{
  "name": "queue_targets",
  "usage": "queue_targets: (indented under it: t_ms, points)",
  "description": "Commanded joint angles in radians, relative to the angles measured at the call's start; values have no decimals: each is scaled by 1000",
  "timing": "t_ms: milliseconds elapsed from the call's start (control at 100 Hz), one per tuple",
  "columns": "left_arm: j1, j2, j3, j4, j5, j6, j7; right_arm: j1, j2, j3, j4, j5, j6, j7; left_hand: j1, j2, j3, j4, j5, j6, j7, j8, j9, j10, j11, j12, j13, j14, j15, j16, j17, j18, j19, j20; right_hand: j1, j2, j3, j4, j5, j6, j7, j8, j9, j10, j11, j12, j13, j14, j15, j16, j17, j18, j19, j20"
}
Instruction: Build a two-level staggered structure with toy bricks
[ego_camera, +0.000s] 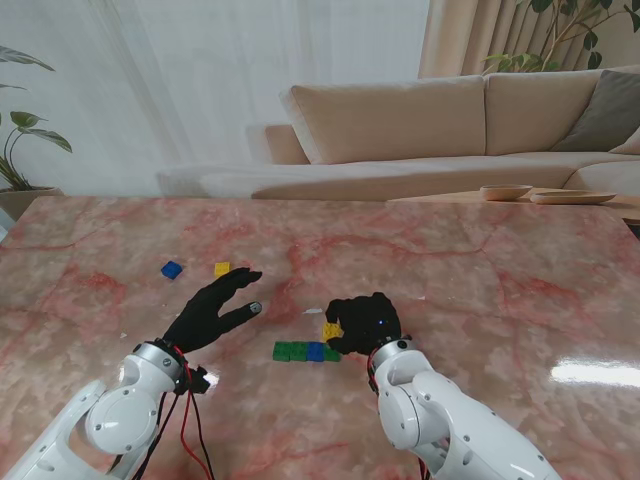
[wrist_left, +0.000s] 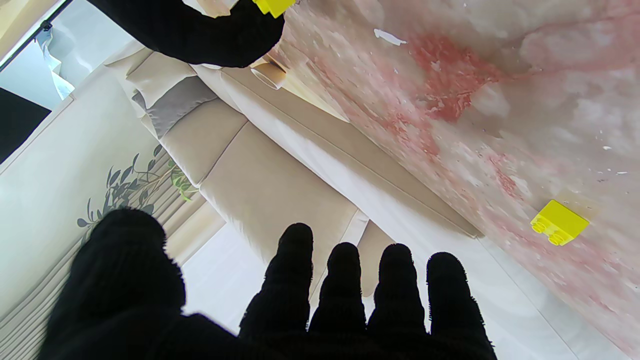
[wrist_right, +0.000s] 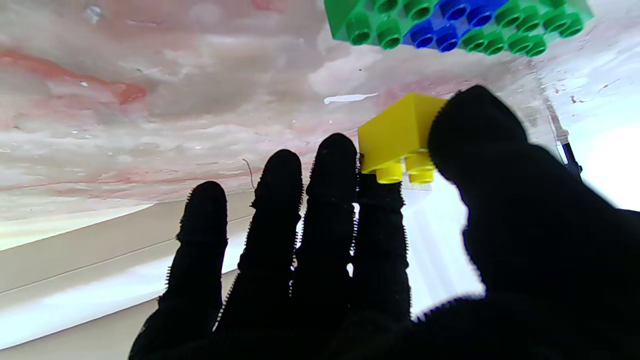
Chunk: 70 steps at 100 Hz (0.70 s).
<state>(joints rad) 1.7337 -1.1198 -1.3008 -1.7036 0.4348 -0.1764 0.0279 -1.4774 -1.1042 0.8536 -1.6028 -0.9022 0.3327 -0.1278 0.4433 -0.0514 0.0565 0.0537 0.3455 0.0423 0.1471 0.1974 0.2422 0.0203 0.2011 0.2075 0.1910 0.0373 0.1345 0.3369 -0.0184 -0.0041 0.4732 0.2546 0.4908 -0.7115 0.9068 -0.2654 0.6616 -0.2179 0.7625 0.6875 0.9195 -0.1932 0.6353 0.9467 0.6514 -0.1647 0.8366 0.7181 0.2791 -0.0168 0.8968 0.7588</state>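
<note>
We hold a small yellow plastic toy brick (wrist_right: 397, 131) in our right hand (ego_camera: 365, 322), pinched between the thumb and the index fingertip, studs facing up from the worktop. The other fingers (wrist_right: 280, 200) of that hand are stretched out and touch nothing. The brick hangs just on the far side of the base row of green and blue studded bricks (ego_camera: 306, 351), above its right end and not yet seated on it, as far as we can judge.

The row lies flat on the pink marbled worktop (ego_camera: 480, 270) with its long axis running left to right, the blue brick between green ones. For a staggered second level, we judge the yellow brick must come toward us and down so that it bridges a seam between two base bricks instead of sitting square over one.

Our left hand (ego_camera: 212, 310) hovers to the left of the row, fingers spread and empty. Beyond it, farther from us, a loose yellow brick (ego_camera: 222, 269) and a loose blue brick (ego_camera: 172, 269) rest on the worktop, near each other and well apart from the row; the left hand is the nearer one to both.
</note>
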Motion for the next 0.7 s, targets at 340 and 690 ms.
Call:
queue_targets:
  t_ms: [340, 690]
  points:
    - [20, 1, -8, -11, 6, 2, -1, 18, -9, -52, 37, 9, 6, 4, 24, 37, -35, -2, 28, -29, -12, 12, -5, 0, -19, -1, -14, -26, -37, -8, -7, 0, -40, 3, 16, 72, 32, -13, 76, -79, 89, 35, -1, 1, 3, 14, 8, -9, 16, 22, -8, 4, 23, 30]
    - [29, 2, -17, -16, 10, 1, 0, 45, -7, -89, 80, -10, -5, -4, 26, 37, -34, -1, 28, -28, -13, 12, -4, 0, -20, -2, -15, -26, -38, -8, -7, 1, -44, 3, 20, 69, 33, -11, 71, -81, 88, 37, -6, -3, 6, 14, 4, -11, 15, 22, -9, 3, 22, 31]
